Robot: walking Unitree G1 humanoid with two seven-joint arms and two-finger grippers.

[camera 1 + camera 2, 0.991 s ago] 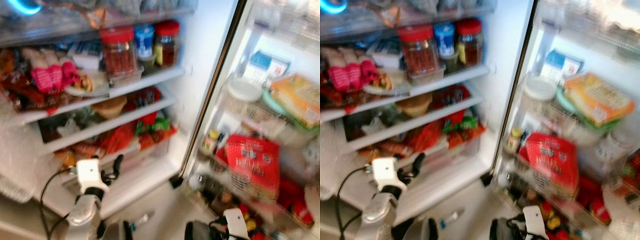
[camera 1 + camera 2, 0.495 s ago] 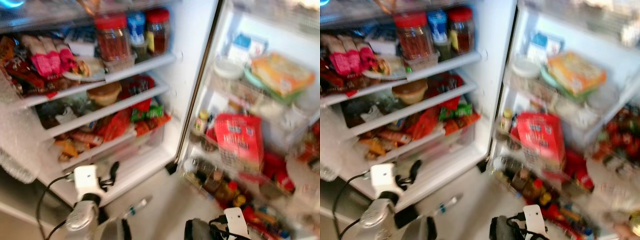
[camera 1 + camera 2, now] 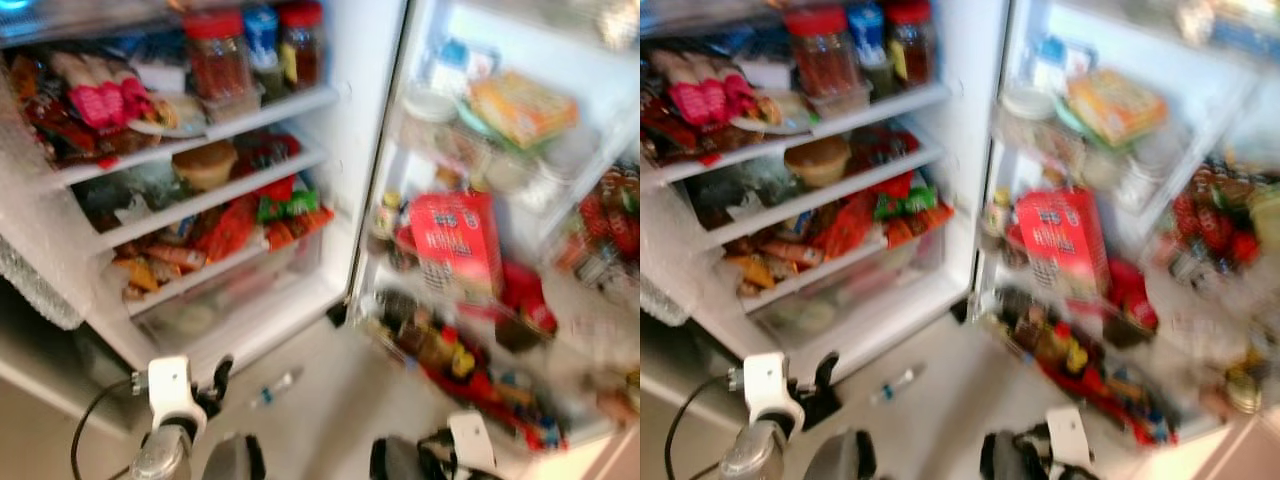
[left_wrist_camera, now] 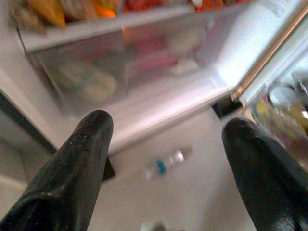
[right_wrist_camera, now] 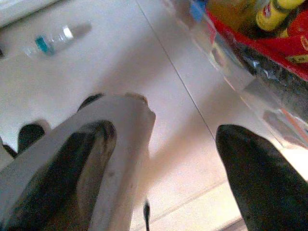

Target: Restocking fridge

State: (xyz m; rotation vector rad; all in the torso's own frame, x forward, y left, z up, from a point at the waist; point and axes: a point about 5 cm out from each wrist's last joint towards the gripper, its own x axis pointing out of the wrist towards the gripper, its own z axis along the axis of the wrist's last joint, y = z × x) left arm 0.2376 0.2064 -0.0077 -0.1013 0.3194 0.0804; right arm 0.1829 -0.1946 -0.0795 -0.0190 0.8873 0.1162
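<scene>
One small water bottle (image 3: 274,387) lies on the floor (image 3: 330,400) in front of the open fridge (image 3: 330,150), and we take it as the thing to restock. It sits at about 1 o'clock from our left end effector (image 3: 215,378) and at about 10 o'clock from our right end effector (image 5: 159,144), near the left one and farther from the right, so the left arm looks the better choice. Its long axis runs on a slant, roughly parallel to the fridge's front edge.

Both end effectors hang released, black fingers (image 4: 82,159) spread wide with nothing between them. In the right wrist view a pale rounded part lies against one finger; we cannot tell what it is.

Room to move is fair: bare floor surrounds the bottle. Edges to mind are the fridge's lower sill at 12 o'clock and the crowded door racks (image 3: 470,350) at 2 o'clock, packed with jars and a red packet (image 3: 455,245). The shelves (image 3: 200,200) look nearly full, so we judge free space for the bottle to be scarce.
</scene>
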